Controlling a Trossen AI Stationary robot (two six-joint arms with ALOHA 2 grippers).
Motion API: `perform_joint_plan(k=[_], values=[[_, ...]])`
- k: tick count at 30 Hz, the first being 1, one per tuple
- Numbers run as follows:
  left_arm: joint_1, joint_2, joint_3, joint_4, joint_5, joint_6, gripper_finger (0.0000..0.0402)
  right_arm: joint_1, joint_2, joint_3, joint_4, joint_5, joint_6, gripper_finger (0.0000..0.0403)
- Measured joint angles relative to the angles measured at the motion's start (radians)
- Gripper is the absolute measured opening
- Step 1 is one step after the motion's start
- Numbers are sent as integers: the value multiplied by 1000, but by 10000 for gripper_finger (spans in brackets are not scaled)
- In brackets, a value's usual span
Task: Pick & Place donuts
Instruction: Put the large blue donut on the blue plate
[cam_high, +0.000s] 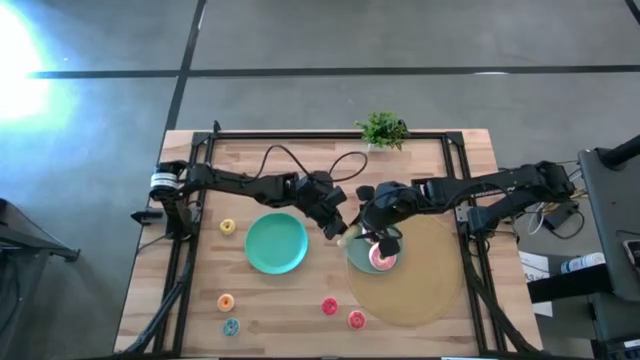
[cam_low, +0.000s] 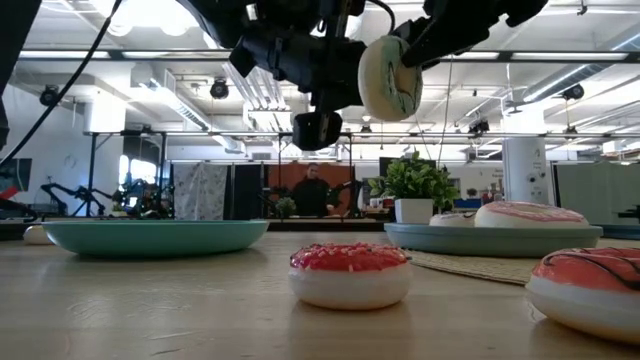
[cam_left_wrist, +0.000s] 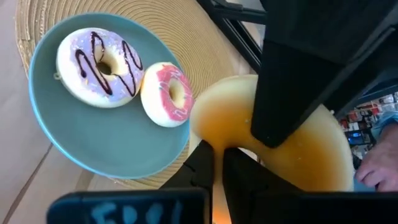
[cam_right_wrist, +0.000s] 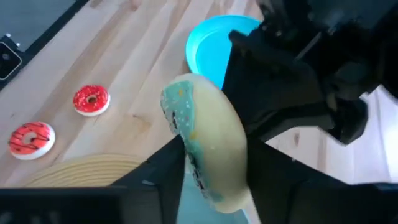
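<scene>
- The green-yellow donut (cam_low: 390, 78) hangs in the air on its edge, above the middle of the tabletop (cam_high: 440, 160) and just beside the rim of the loaded plate (cam_left_wrist: 93, 143).
- The left gripper (cam_high: 335, 222) has its fingers almost together, and I judge they pinch the rim of the ring.
- The right gripper (cam_high: 372, 225) has its fingers apart with one on each flat face. They seem to touch it, so both grippers hold the same donut.
- It is a small toy ring and probably light. The smooth icing may be slippery, and the thin pinch suggests a slightly soft body.
- The flat faces look like the safer place to hold. A grip on the rim alone could let it turn.
- The loaded plate lies on a woven mat (cam_left_wrist: 205, 50) toward the right edge. It carries the white-purple donut (cam_left_wrist: 99, 65) and the pink donut (cam_left_wrist: 168, 93), which touch, with free room beside them.
- An empty plate (cam_high: 276, 243) lies left of the middle.
- The tabletop is pale wooden planks, flat and dry. A red donut (cam_high: 329, 307) and other loose rings lie toward the edge opposite the plant (cam_high: 382, 130).
- Behind is a large bright hall, and a person (cam_low: 312, 190) stays far away.
</scene>
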Motion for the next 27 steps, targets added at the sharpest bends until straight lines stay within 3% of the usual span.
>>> perform_joint_plan(k=[4, 11, 14, 19, 27], values=[[0, 0, 0, -2, -44, -19, 34, 0, 2, 0, -29, -3, 38, 92], [0, 0, 0, -89, -138, -26, 140, 1, 2, -1, -99, -8, 165, 28], [-2, -10, 0, -182, -208, -2, 166, -3, 4, -1, -157, -7, 285, 24], [-39, -57, 0, -289, -386, 17, 174, -33, 28, -17, -262, -8, 604, 31], [-162, -141, 2, -317, -678, 59, 174, -66, 149, -40, -237, -101, 967, 46]])
